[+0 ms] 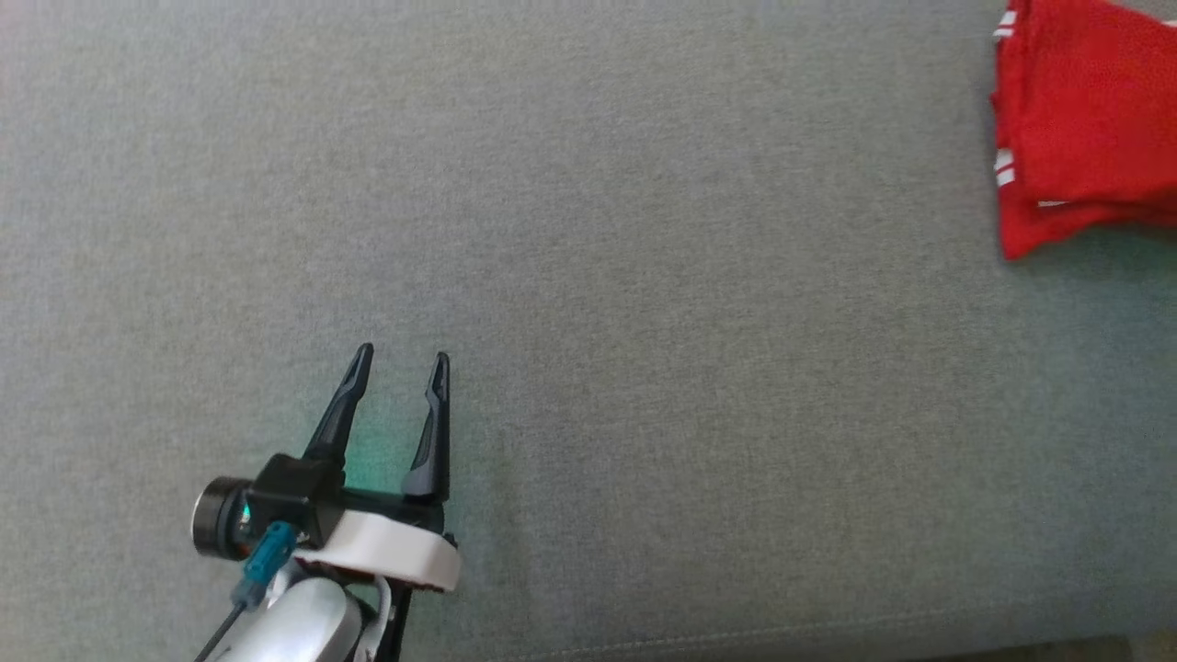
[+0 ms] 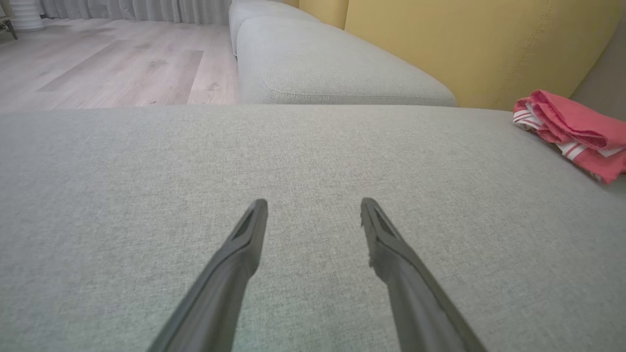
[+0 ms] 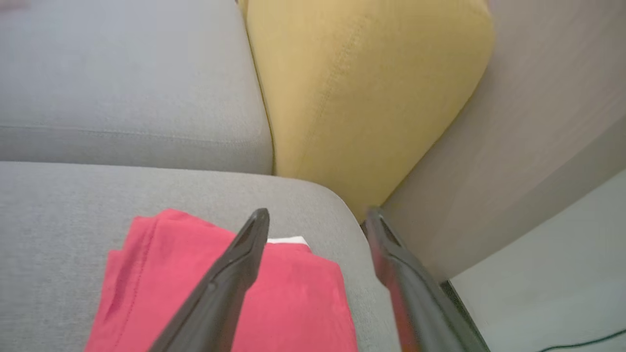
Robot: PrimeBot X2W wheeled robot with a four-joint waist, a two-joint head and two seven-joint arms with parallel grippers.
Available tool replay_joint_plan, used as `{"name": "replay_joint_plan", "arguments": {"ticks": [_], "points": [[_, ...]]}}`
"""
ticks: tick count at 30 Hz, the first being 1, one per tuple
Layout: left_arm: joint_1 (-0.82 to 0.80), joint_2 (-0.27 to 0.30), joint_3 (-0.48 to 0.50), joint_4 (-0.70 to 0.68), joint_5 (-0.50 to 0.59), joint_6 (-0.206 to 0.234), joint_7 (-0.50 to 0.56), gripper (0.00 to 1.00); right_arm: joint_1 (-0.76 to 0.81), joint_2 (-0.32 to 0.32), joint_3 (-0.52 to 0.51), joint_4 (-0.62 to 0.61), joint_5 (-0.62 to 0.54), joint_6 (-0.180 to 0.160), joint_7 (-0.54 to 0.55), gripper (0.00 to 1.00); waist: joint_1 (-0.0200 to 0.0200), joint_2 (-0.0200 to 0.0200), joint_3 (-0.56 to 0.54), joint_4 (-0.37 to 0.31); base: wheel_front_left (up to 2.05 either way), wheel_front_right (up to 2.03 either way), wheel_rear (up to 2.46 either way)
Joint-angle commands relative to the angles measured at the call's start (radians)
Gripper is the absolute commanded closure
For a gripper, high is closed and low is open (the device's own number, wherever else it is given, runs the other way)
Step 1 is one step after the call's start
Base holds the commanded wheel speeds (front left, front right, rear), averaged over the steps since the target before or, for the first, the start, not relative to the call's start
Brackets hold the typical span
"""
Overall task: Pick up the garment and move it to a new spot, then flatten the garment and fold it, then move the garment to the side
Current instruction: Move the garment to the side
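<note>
The garment (image 1: 1085, 119) is red with white stripes and lies folded at the far right of the grey sofa seat (image 1: 644, 303). In the left wrist view the garment (image 2: 574, 129) rests off to the right, well away from my left gripper (image 2: 314, 208). That left gripper (image 1: 403, 363) hovers open over bare cushion at the lower left, nothing between its fingers. My right gripper (image 3: 317, 220) stands open above the garment (image 3: 274, 293), near the seat's corner. Its fingers are apart and hold no cloth.
A yellow back cushion (image 3: 362, 93) stands behind the seat corner, with a smooth beige surface (image 3: 528, 122) to its right. A second grey seat cushion (image 2: 332, 63) adjoins, and a wooden floor (image 2: 107, 58) lies beyond. The seat's front edge (image 1: 828, 634) runs along the bottom.
</note>
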Motion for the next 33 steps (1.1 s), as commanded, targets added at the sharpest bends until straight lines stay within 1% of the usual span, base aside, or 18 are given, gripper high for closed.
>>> {"name": "replay_joint_plan", "arguments": {"ticks": [1,5,9,14,17,18,20,21,24,28,33], "points": [[-0.024,0.029,0.035,-0.031,0.001,0.007,0.002,0.0,-0.019,-0.008,0.022,-0.047,0.014,0.007,-0.016,0.0,-0.0001,0.0,-0.013,-0.008,0.0,0.0,0.0],[-0.019,0.029,0.042,-0.029,-0.008,0.009,-0.001,0.0,-0.009,0.012,0.093,-0.079,0.043,0.007,-0.066,0.0,-0.0001,0.0,-0.057,-0.013,0.0,0.0,0.0],[0.0,0.023,0.057,-0.015,-0.031,0.008,-0.013,0.0,0.04,0.044,0.134,-0.119,0.059,0.007,-0.115,0.0,-0.0001,0.0,-0.123,-0.008,0.0,0.0,0.0],[0.045,0.018,0.088,0.009,-0.063,0.013,-0.031,0.0,0.143,0.128,0.183,-0.162,0.06,0.007,-0.181,0.0,-0.0001,0.0,-0.213,0.007,0.0,0.0,0.0],[0.081,0.022,0.106,0.018,-0.076,0.021,-0.039,0.0,0.225,0.2,0.178,-0.193,0.053,0.007,-0.22,0.0,-0.0001,0.0,-0.264,0.025,0.0,0.0,0.0],[0.107,0.025,0.116,0.023,-0.084,0.023,-0.043,0.0,0.292,0.248,0.163,-0.215,0.049,0.007,-0.244,0.0,-0.0001,0.0,-0.299,0.041,0.0,0.0,0.0],[0.137,0.028,0.126,0.023,-0.092,0.029,-0.046,0.0,0.365,0.291,0.149,-0.241,0.041,0.007,-0.265,0.0,-0.0001,0.0,-0.327,0.057,0.0,0.0,0.0],[0.137,0.028,0.126,0.023,-0.092,0.029,-0.046,0.0,0.365,0.291,0.149,-0.241,0.041,0.007,-0.265,0.0,-0.0001,0.0,-0.327,0.057,0.0,0.0,0.0],[0.174,0.039,0.136,0.016,-0.095,0.039,-0.049,0.0,0.475,0.337,0.131,-0.296,0.033,0.007,-0.289,0.0,-0.0001,0.0,-0.348,0.08,0.0,0.0,0.0],[0.219,0.047,0.147,0.007,-0.098,0.047,-0.052,0.0,0.619,0.361,0.136,-0.363,0.052,0.007,-0.309,0.0,-0.0001,0.0,-0.37,0.101,0.0,0.0,0.0],[0.258,0.046,0.15,0.0,-0.099,0.047,-0.055,0.0,0.777,0.364,0.16,-0.435,0.16,0.007,-0.333,0.0,-0.0001,0.0,-0.39,0.116,0.0,0.0,0.0]]}}
